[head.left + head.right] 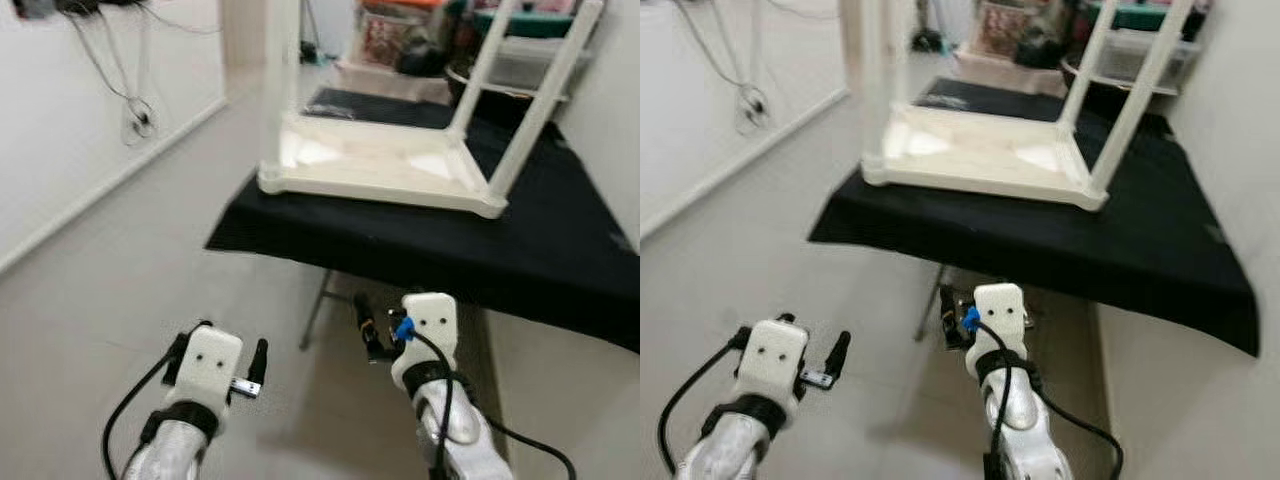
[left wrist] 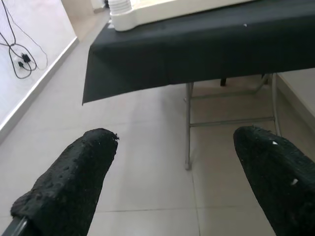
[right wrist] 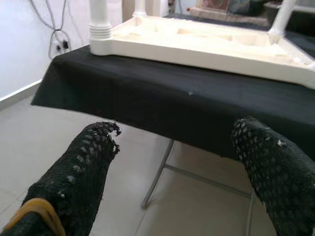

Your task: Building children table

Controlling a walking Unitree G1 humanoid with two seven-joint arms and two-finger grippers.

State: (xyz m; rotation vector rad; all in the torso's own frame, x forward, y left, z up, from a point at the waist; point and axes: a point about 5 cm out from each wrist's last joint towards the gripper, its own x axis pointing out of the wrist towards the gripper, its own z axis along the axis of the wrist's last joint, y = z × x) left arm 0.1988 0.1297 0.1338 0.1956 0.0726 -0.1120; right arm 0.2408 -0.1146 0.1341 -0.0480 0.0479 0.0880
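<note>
Both end effectors [image 1: 232, 362] [image 1: 375, 330] spread, in front of upturned children table [image 1: 375, 165].

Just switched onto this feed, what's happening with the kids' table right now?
Nothing is being handled. The white children's table lies upside down on a folding table with a black cloth, legs pointing up. The left gripper and right gripper are both open and empty, held at about table-top height over the tiled floor, short of the cloth's near edge.

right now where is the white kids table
The white kids table lies upside down, legs pointing up, on the black-covered folding table ahead of the robot, toward that table's left end, beyond both open tools.
</note>
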